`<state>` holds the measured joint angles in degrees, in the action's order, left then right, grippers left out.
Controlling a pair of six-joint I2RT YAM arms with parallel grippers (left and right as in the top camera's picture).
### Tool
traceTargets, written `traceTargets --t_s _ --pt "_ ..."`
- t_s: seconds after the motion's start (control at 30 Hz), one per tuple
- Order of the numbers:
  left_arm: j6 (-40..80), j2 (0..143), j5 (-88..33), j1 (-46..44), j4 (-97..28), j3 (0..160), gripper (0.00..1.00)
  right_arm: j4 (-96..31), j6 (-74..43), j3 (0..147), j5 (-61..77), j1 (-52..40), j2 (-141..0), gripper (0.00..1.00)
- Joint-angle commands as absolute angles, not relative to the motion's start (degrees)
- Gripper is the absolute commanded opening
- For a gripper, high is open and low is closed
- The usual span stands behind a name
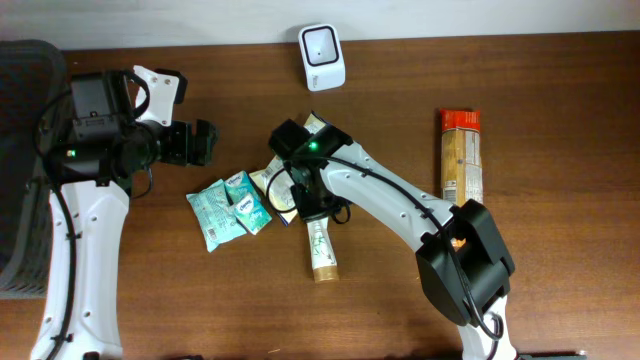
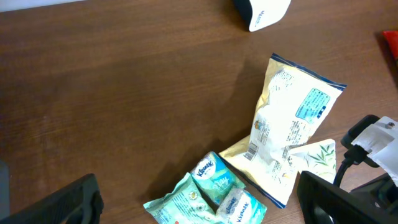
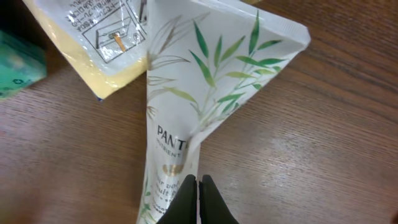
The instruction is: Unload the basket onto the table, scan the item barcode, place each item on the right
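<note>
Item: a white soft-plastic tube printed with green leaves (image 3: 186, 93) lies flat on the brown wooden surface (image 1: 560, 80). Its wide crimped end touches a pale yellow foil pouch (image 2: 292, 124).
Right tool (image 3: 199, 186): the tips are pressed together with no gap, directly over the tube's body. It seems to hold nothing, though the tips sit at the very edge of the wrist view.
Left tool (image 1: 190, 142): spread wide and empty, well apart from the tube, left of the pile.
Scanner: a small white box scanner (image 1: 322, 43) stands at the far edge of the surface, beyond the pile.
Handling: the tube is probably light and squashy, with a glossy skin that may slip. The round body could roll, and the crimp is thin and flat.
Where to take hold: across the width of the body about halfway along, squeezing gently. The crimp gives too little to bite on.
Hidden: no barcode shows on the tube, so it is likely on the underside. The right wrist view cuts off the cap end, and the right arm covers the crimp from overhead.
</note>
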<state>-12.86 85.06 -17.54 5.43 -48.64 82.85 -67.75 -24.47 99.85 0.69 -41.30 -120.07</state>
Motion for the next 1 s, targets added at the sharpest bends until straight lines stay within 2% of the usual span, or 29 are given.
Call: traceTargets --t_s 0.0,0.3,0.33,0.37,0.4,0.47,0.53,0.57,0.77,0.83,0.9,0.93,0.97 --pt "-13.80 84.20 -17.74 5.54 -48.69 83.68 0.99 -66.50 -25.36 98.41 2.57 -41.30 -119.42 0.04" --pt "-13.80 84.20 -17.76 5.54 -48.69 83.68 0.99 -59.24 -25.58 89.93 7.11 -41.04 -119.42 0.04" --pt "-13.80 84.20 -17.74 5.54 -48.69 83.68 0.99 -59.59 -25.56 90.17 7.16 -40.38 -119.35 0.18" --pt "-13.80 84.20 -17.74 5.54 -48.69 83.68 0.99 -61.23 -25.52 91.22 7.62 -39.29 -119.26 0.44" --pt "-13.80 84.20 -17.74 5.54 -48.69 83.68 0.99 -63.86 -24.80 92.99 9.32 -37.54 -119.20 0.65" --pt "-13.80 84.20 -17.74 5.54 -48.69 83.68 0.99 -67.11 -21.12 95.46 16.05 -33.54 -118.96 0.77" --pt "-13.80 84.20 -17.76 5.54 -48.69 83.68 0.99 -68.82 -13.58 95.13 27.83 -28.88 -118.85 0.95" --pt "-13.80 84.20 -17.74 5.54 -48.69 83.68 0.99 -68.69 -10.17 93.38 32.60 -27.66 -118.87 1.00" --pt "-13.80 84.20 -17.74 5.54 -48.69 83.68 0.99 -54.65 -11.70 80.29 38.83 -30.52 -118.98 1.00" --pt "-13.80 84.20 -17.74 5.54 -48.69 83.68 0.99 -51.88 -13.32 79.92 37.58 -32.27 -118.98 0.77" --pt "-13.80 84.20 -17.74 5.54 -48.69 83.68 0.99 -49.47 -21.54 79.94 31.83 -33.85 -118.98 0.77" --pt "-13.80 84.20 -17.76 5.54 -48.69 83.68 0.99 -49.21 -24.40 79.94 30.13 -34.39 -118.98 0.73" --pt "-13.80 84.20 -17.74 5.54 -48.69 83.68 0.99 -48.97 -26.72 79.94 28.99 -34.92 -118.98 0.64"
